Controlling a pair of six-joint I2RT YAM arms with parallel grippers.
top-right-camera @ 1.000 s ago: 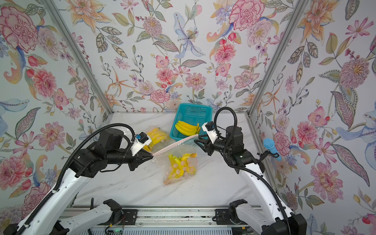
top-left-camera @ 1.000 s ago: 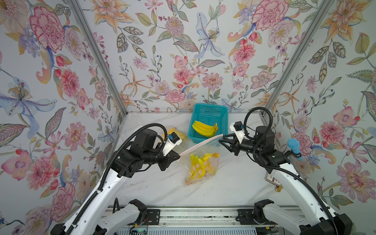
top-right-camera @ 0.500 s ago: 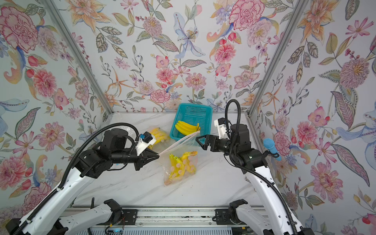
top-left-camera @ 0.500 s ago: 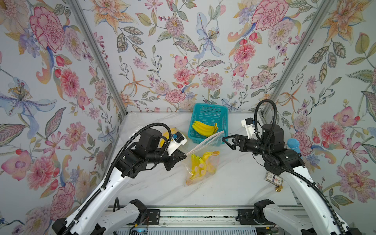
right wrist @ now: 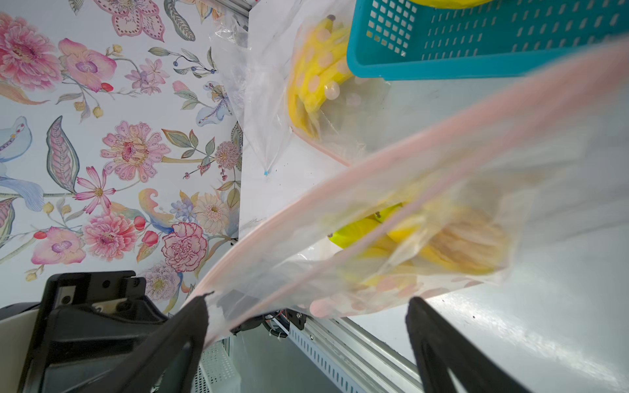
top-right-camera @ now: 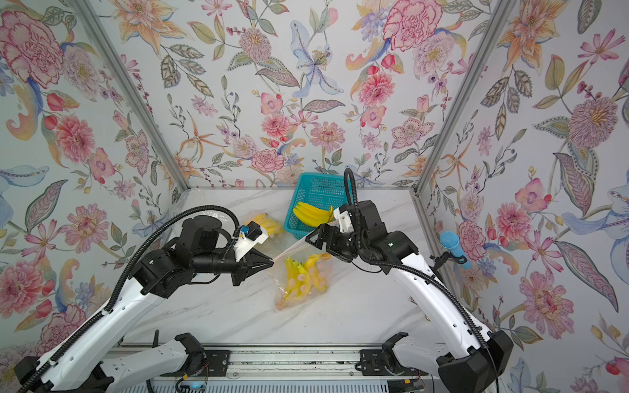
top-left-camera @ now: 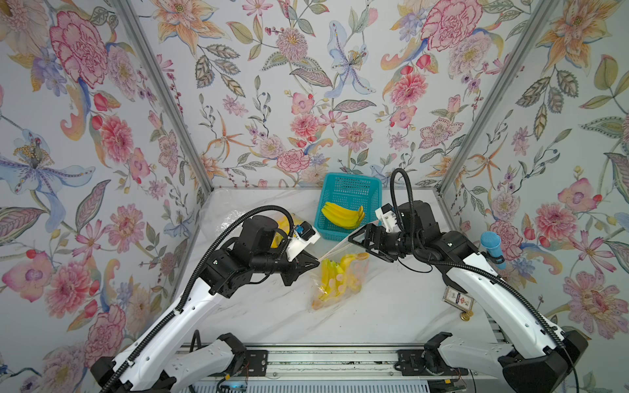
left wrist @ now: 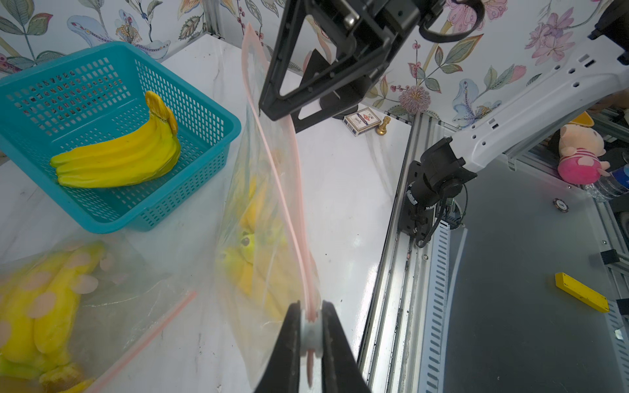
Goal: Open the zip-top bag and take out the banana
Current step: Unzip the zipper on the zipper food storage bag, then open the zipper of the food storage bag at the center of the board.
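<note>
The clear zip-top bag [top-left-camera: 342,277] [top-right-camera: 301,277] with a pink zip strip [left wrist: 289,190] hangs over the marble table, a yellow banana [top-left-camera: 332,275] [right wrist: 442,245] inside it. My left gripper [top-left-camera: 316,261] [top-right-camera: 270,262] [left wrist: 311,326] is shut on one end of the strip and holds that corner up. My right gripper [top-left-camera: 360,246] [top-right-camera: 315,246] [right wrist: 308,303] is open at the strip's other end. The bag's top edge lies between its spread fingers and brushes one fingertip [right wrist: 200,306].
A teal basket [top-left-camera: 347,190] with a banana bunch [top-left-camera: 342,214] stands at the back. A second bag of bananas [left wrist: 51,299] [right wrist: 316,78] lies behind my left arm. A card box [top-left-camera: 457,299] and a small gold piece [top-left-camera: 466,316] sit by the right arm.
My right gripper let go of the taut zip strip, opened and drew back, then came in again to the bag's edge. The left gripper kept its grip and shifted slightly right.
</note>
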